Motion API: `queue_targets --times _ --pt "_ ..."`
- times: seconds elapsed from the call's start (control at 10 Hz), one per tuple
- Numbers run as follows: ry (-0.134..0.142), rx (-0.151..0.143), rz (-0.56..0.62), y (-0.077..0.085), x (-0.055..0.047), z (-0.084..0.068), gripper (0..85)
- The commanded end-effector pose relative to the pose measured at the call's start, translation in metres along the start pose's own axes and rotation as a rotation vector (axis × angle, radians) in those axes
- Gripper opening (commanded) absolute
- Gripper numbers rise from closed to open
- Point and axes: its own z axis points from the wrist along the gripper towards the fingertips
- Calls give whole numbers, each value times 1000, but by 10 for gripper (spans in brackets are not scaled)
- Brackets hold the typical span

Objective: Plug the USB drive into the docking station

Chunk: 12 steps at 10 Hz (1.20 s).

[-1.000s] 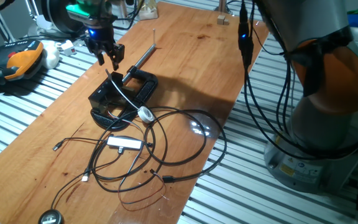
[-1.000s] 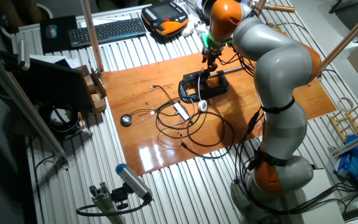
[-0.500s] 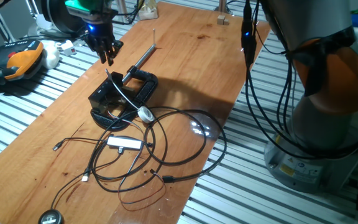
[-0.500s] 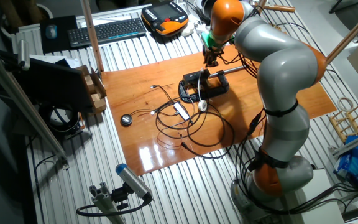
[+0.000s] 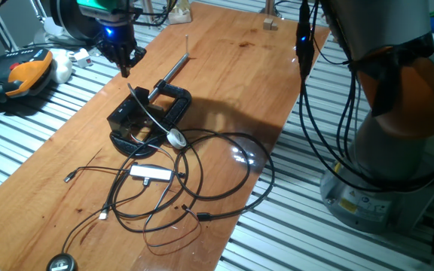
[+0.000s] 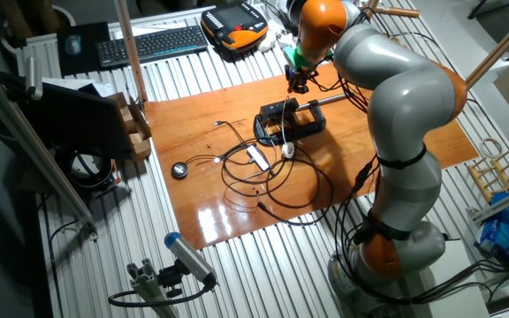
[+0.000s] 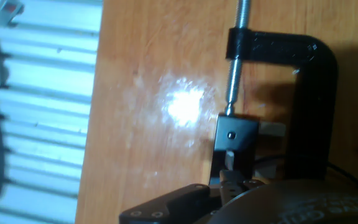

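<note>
One wooden table [image 5: 232, 68], ribbed metal bench [image 5: 21, 113], keyboard [image 6: 153, 41]

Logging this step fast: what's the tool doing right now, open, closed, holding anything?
Tool: fingers together, looks closed, above the table behind the docking station; it is holding nothing.

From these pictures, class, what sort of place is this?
Probably a robotics lab: a wooden board on a slatted aluminium bench, an orange teach pendant and a keyboard.

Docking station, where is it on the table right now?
In one fixed view, the docking station sits left of centre on the wooden table, held by the black clamp, below the tool.
</note>
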Motion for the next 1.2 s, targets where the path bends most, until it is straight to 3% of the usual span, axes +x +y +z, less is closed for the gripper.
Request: queue_targets --times 0.0,0.4,0.5,0.6,0.8,0.9,1.0,1.1 --pt "0 1 -20 1 4 -2 0" --pt "39 21 -211 1 20 -11 0" --pt "48 29 -331 -1 21 -13 0" --pt "45 27 -532 -5 22 -16 0" --pt "-20 75 -900 -11 17 -21 0" --pt "-14 74 -1032 -14 14 -23 0" --pt "28 56 -1140 -17 11 -24 0" --pt "52 49 -1219 -20 8 -24 0"
